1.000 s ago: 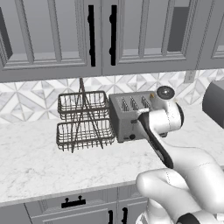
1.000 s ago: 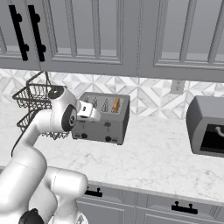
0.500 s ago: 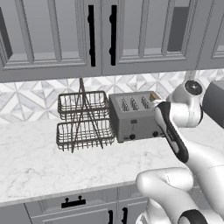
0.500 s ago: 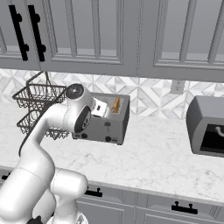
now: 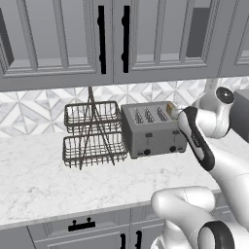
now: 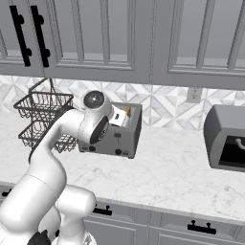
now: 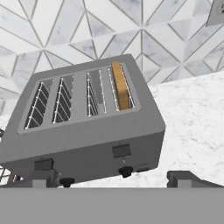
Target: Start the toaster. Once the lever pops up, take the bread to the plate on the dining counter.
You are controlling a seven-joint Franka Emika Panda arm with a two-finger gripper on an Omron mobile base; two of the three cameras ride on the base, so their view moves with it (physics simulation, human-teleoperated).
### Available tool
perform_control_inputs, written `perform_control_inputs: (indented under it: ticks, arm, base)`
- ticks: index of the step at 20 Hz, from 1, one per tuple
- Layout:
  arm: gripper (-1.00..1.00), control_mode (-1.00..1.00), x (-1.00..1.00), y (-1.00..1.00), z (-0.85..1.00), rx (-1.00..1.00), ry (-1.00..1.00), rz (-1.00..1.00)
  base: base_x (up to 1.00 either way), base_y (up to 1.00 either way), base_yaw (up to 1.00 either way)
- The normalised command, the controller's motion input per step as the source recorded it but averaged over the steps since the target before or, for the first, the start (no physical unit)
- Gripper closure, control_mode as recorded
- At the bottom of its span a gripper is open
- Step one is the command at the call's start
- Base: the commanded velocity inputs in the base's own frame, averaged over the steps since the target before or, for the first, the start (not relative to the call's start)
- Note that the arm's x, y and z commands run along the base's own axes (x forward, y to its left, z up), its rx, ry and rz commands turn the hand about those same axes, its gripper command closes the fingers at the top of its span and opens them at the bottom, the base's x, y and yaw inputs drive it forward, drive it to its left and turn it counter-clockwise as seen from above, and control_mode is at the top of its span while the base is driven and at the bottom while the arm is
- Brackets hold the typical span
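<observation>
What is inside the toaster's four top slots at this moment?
The toaster holds one bread slice, standing in the slot at one end; its crust edge shows. The other three slots show just their wire guides. The slice's lower part is hidden down in the slot.

1 toaster, 4 slots, 1 bread, 2 levers, 2 knobs, 1 wire rack
</observation>
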Motion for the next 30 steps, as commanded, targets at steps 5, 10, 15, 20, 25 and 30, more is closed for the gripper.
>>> perform_control_inputs:
  ticks: [5,10,15,20,25,30]
  arm:
    - [-1.00,-1.00,0.26,-0.21,-0.02,-0.04,0.00,-0.01]
    - [-1.00,-1.00,0.41,-0.11,0.00,-0.07,0.01,0.00]
    - [-1.00,-1.00,0.52,-0.05,-0.16,-0.01,0.00,0.00]
    - [-1.00,-1.00,0.43,0.00,-0.19,0.00,0.00,0.00]
    - [-1.00,-1.00,0.40,-0.03,-0.05,0.00,0.00,0.00]
    - [-1.00,-1.00,0.33,-0.07,-0.06,0.00,0.00,0.00]
  base:
    - [0.00,0.00,0.00]
    - [0.00,0.00,0.00]
    - [0.00,0.00,0.00]
    - [0.00,0.00,0.00]
    - [0.00,0.00,0.00]
    - [0.00,0.00,0.00]
